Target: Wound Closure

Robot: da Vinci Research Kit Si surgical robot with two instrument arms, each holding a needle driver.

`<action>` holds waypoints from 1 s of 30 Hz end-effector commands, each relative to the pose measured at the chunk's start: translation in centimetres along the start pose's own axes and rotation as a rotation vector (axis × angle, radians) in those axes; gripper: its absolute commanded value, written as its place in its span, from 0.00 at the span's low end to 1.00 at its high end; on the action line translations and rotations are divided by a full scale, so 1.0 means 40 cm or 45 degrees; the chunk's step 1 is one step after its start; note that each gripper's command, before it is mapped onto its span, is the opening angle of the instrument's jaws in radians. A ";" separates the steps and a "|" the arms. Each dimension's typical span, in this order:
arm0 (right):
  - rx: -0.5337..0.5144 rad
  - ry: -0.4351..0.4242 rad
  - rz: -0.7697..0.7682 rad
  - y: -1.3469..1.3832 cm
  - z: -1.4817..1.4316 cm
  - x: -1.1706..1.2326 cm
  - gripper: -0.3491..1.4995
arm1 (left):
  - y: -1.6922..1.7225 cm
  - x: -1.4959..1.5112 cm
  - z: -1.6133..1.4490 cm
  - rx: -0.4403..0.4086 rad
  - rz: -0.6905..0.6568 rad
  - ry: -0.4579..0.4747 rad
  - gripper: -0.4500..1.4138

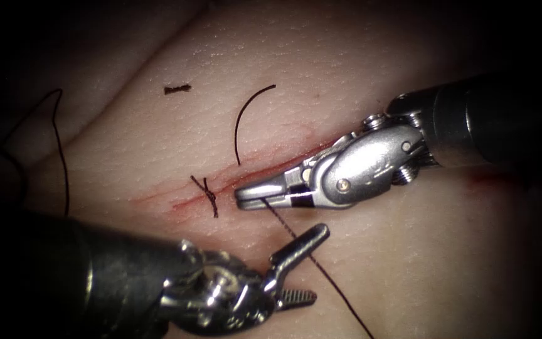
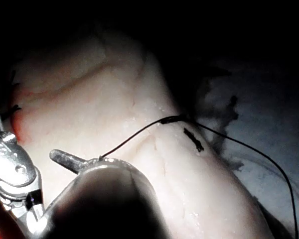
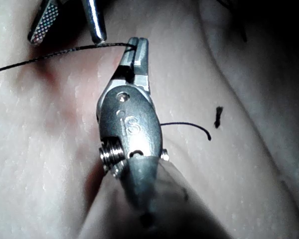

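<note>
Two hands: right hand (image 1: 241,196) clenched on thread (image 1: 321,270), left hand (image 1: 312,263) released.

A short frayed cut end of thread (image 1: 177,89) is lying loose on the tissue (image 1: 158,138), toward its far edge and left of the cut (image 1: 283,160). Red fluid (image 1: 177,199) is staining the tissue along the cut, and a fainter smear (image 1: 490,179) is showing near the right edge.

Single stamped mark resembling "8" or "S" on right hand (image 3: 137,47) body, not clearly legible, no other text readable
</note>
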 end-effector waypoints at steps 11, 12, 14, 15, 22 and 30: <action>0.031 -0.083 0.192 0.0116 0.0063 -0.0110 0.00 | 0.0023 -0.0020 0.0048 0.115 0.197 -0.054 0.66; 0.040 -0.092 0.203 0.0125 0.0065 -0.0112 0.00 | 0.0026 -0.0028 0.0050 0.115 0.198 -0.066 0.67; 0.041 -0.094 0.227 0.0150 0.0061 -0.0113 0.00 | 0.0052 -0.0063 0.0061 0.117 0.225 -0.089 0.64; 0.040 -0.093 0.230 0.0155 0.0058 -0.0113 0.00 | 0.0061 -0.0072 0.0066 0.118 0.229 -0.094 0.64; 0.036 -0.089 0.247 0.0179 0.0050 -0.0113 0.00 | 0.0101 -0.0084 0.0099 0.109 0.248 -0.098 0.68; 0.030 -0.092 0.248 0.0192 0.0061 -0.0126 0.00 | 0.0118 -0.0033 0.0141 0.121 0.277 -0.057 0.65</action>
